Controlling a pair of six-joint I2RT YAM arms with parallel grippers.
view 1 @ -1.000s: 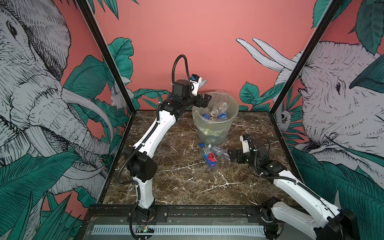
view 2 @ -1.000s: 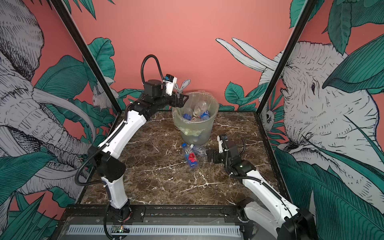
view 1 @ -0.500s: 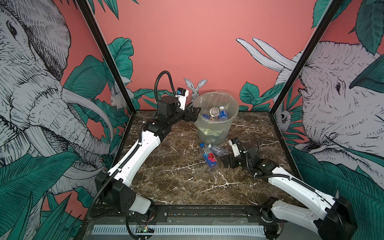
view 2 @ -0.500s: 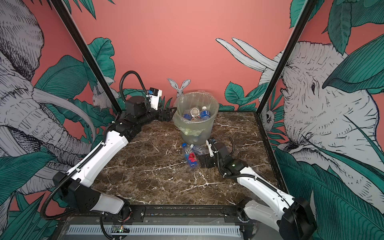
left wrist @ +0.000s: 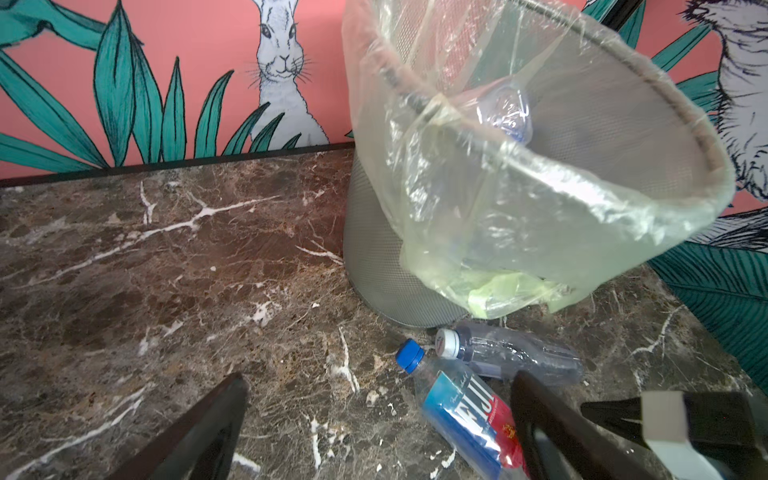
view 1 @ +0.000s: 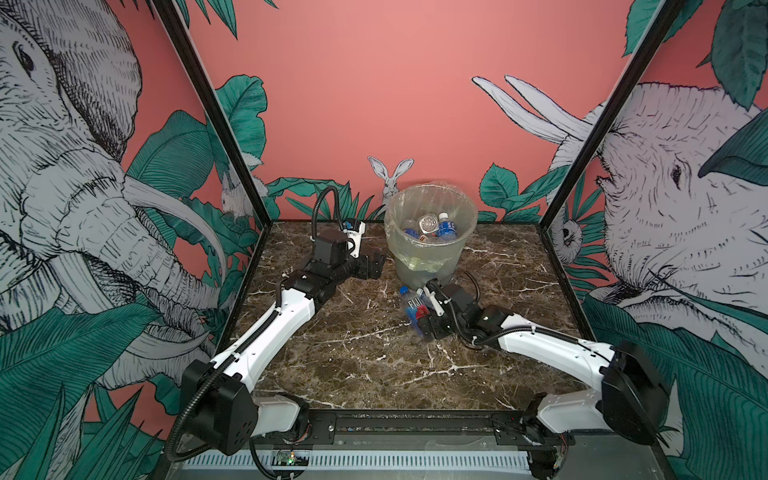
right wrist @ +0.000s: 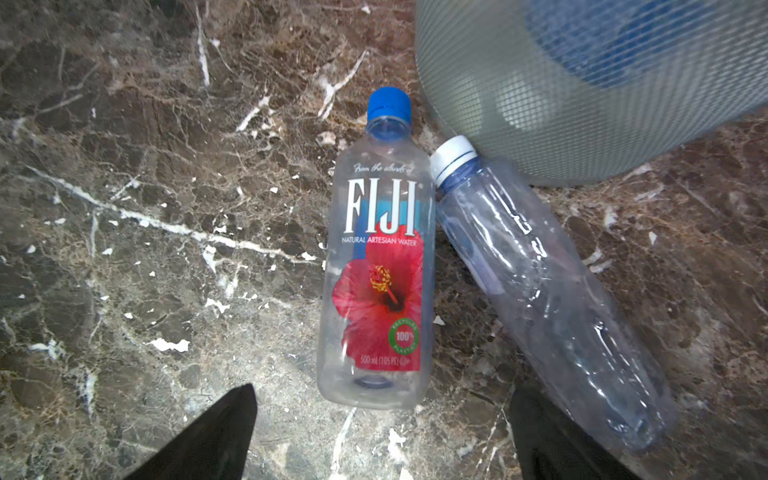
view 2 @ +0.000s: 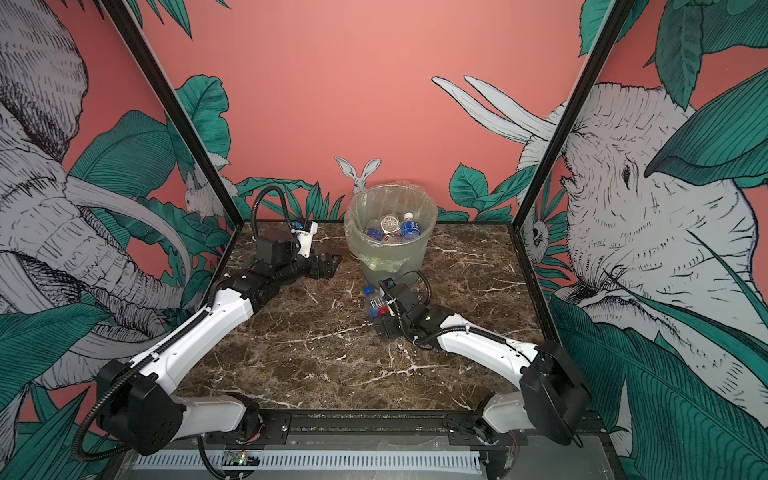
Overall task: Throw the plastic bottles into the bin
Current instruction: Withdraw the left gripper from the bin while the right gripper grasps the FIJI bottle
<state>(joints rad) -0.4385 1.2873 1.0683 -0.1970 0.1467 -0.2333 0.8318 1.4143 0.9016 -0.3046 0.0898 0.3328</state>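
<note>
The bin point(view 1: 429, 259) is being shown upright at the back of the marbled desk point(view 1: 353, 357) in both top views. These views are looking down into it: several plastic bottles point(view 1: 440, 227) are being held inside, one with a blue label and a white cap. The left wrist view is giving mostly the bin's outer side, where the clear yellowish bag point(left wrist: 519, 232) is being draped over the rim and one bottle is being glimpsed through it.

Two more bottles are lying on the desk at the bin's foot. The Fiji bottle point(right wrist: 376, 266), blue-capped with a red flower on its label, is being made most legible in the right wrist view. Beside it the white-capped bottle point(right wrist: 544, 286), clear and bluish, is lying at an angle, its cap just beside the bin's mesh wall and close against the Fiji bottle's shoulder. In both top views this second bottle is being largely hidden by the right arm.

The right hand point(right wrist: 384, 392) is being held wide open low over the desk, its fingers standing either side of the Fiji bottle's base with gaps on both sides; nothing is being gripped. The left hand point(left wrist: 378, 384) is likewise being held fully open and empty, to the left of the bin and apart from it, and is being pointed toward the two loose bottles.
</note>
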